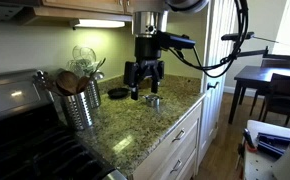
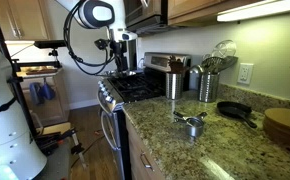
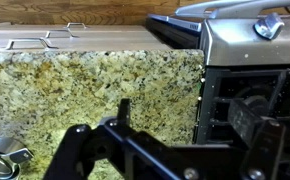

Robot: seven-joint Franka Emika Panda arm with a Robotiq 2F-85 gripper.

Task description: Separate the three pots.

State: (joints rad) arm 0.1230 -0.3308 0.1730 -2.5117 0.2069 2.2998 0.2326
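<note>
Three pots (image 1: 153, 101) clustered on counter (image 1: 135, 128): centre open, empty gripper (image 1: 144, 88) over one rim, descend approx. vert., pinch that pot alone w/o dragging its neighbours.

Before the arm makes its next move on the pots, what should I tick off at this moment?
1. Gripper open and empty: ok.
2. Pots found: ok, clustered on the granite countertop.
3. All three pots countable: cannot tell, the cluster is too small in view.
4. Gripper centred over the pots: not ok, the wrist view shows them at its bottom-left corner.
5. Black skillet apart from the pots: ok.
6. Bare granite beside the cluster for setting pots down: ok.
</note>
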